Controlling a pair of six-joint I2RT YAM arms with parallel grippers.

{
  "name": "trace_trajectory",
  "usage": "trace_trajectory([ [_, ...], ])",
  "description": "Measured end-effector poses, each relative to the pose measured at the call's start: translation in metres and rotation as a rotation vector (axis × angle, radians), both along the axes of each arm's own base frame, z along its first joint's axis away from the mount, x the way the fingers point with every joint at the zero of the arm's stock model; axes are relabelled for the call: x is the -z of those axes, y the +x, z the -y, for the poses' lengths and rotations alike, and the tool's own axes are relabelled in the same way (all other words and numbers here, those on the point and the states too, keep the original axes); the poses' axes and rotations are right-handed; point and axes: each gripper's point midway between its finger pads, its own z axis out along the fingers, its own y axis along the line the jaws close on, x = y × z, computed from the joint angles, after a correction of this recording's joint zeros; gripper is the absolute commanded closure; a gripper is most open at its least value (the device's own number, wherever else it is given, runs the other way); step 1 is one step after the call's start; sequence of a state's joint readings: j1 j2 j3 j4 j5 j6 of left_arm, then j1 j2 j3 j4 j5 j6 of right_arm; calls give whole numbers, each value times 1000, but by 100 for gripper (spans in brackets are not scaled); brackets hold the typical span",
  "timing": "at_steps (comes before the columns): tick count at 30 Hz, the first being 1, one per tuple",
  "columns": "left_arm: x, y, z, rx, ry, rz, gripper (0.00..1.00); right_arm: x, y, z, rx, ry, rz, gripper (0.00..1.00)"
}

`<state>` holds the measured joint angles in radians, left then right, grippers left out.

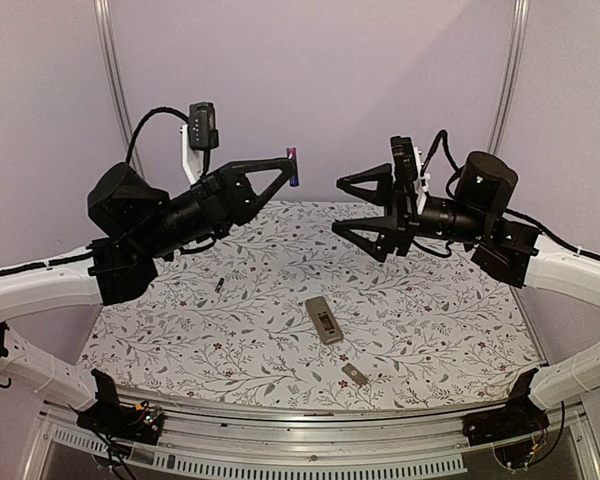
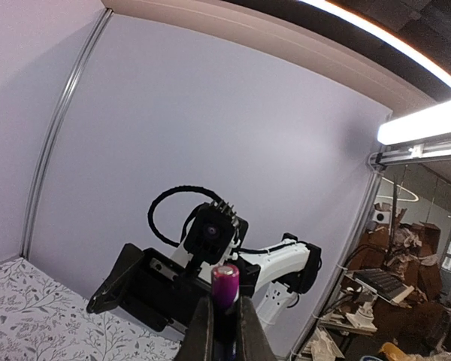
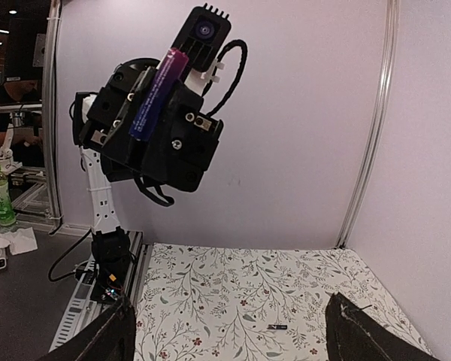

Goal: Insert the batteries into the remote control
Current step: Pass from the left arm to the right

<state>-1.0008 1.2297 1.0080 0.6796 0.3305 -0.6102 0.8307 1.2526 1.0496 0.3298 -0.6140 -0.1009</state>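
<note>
Left gripper point(image 1: 291, 168) raised, pinching battery point(image 1: 292, 153) (right gripper point(image 1: 338, 205) agape, facing).

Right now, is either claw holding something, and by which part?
The left claw pinches a battery about its middle, magenta end sticking up. The right claw is open and holds nothing.
</note>
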Motion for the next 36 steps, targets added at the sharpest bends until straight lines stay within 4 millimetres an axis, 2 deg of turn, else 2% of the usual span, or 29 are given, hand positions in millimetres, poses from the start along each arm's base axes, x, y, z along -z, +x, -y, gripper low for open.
trace_trajectory([
  [7, 5, -5, 6, 48, 13, 15, 100, -1, -1, 6, 21, 3, -4, 14],
  [16, 0, -20, 14, -1, 119, 250, 100, -4, -1, 10, 42, 2, 13, 14],
  [29, 16, -27, 20, -9, 214, 352, 100, -3, 2, 10, 61, -3, 18, 14],
  [36, 26, -24, 22, -37, 272, 382, 100, 4, 3, 10, 67, -28, 18, 14],
])
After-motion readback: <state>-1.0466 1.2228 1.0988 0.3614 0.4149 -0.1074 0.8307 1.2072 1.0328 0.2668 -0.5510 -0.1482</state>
